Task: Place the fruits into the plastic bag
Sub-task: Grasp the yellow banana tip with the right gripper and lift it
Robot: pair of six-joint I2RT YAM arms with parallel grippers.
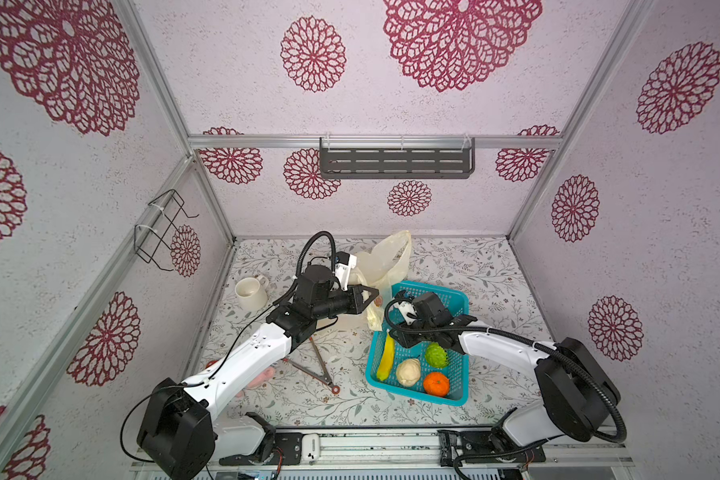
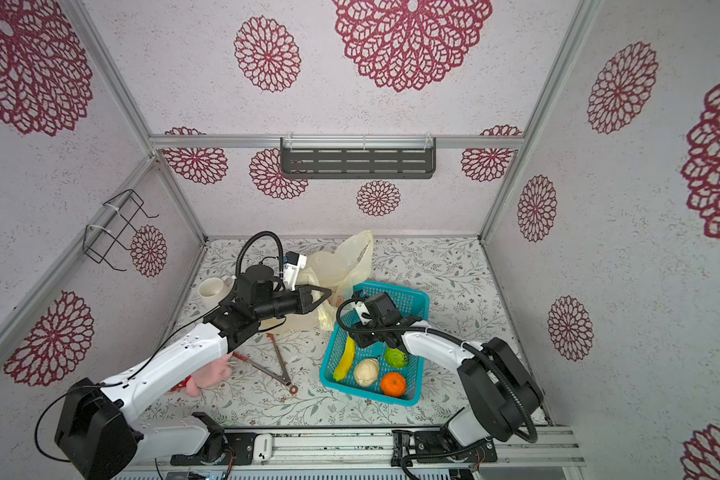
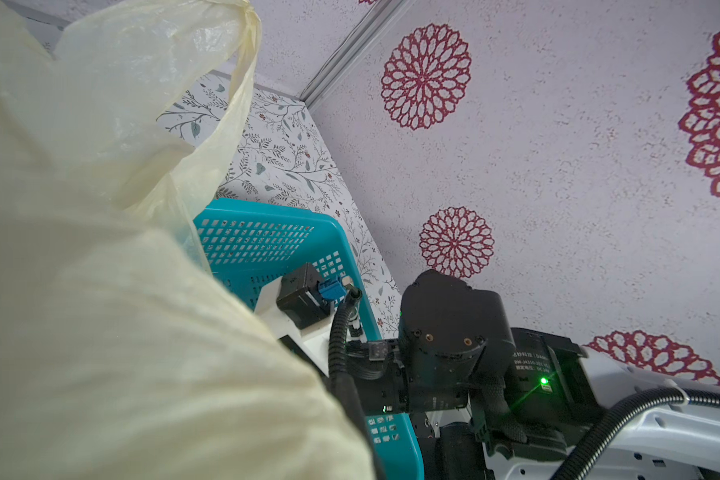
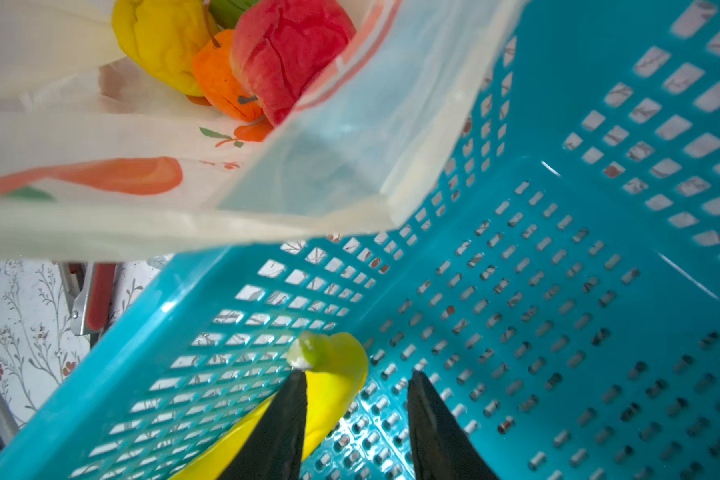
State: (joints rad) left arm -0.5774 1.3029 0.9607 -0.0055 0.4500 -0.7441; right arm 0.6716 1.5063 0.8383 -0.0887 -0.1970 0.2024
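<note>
Floral wall [image 3: 558,166], plastic bag [image 3: 100,291], DM-J4310 label [image 3: 531,365]

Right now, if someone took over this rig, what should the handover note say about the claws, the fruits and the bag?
Left claw: shut on the plastic bag, holding its mouth up beside the teal basket.
Right claw: open, down in the basket, astride the banana tip, not yet gripping.
Done: red fruit, yellow lemon and an orange fruit sit in the bag.
Left to do: banana, green knobbly fruit, beige pear and tangerine lie in the basket.
Likely next: close on the banana and carry it to the bag.
</note>
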